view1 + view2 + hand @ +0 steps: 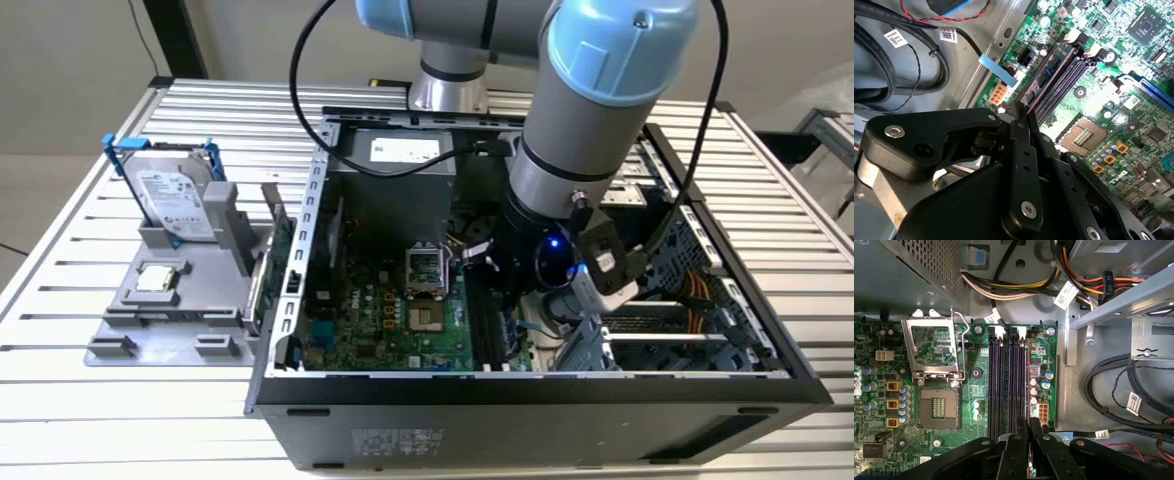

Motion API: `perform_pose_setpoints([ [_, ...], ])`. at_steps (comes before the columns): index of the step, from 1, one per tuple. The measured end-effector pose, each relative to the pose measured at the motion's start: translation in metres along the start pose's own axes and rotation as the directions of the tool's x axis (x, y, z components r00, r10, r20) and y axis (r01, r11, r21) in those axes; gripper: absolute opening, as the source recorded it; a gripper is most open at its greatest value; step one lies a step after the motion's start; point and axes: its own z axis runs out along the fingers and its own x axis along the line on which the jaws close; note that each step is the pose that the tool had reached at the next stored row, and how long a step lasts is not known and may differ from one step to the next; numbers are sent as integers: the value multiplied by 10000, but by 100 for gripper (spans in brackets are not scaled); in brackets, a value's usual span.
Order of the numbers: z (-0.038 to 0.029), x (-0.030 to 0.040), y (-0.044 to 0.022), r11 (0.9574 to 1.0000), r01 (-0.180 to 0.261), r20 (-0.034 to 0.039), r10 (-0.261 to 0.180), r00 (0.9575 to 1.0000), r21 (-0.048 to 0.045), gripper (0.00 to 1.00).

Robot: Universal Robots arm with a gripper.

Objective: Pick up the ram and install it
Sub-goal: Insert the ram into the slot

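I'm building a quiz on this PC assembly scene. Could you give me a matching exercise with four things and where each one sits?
Things:
1. hard drive
2. square silver chip
3. ram
4. processor socket

Places:
A. on the motherboard, empty, beside the memory slots
B. lying flat on the grey tray
C. at the memory slots, its near end in the gripper
D. standing upright in a blue frame on the grey tray

Pairs: 1-D, 2-B, 3-C, 4-A
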Motion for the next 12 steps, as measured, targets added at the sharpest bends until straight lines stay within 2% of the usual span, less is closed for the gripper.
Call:
perform_pose_setpoints([
  [12, 55, 12, -6, 10000, 1, -1, -1, 10000, 2, 0],
])
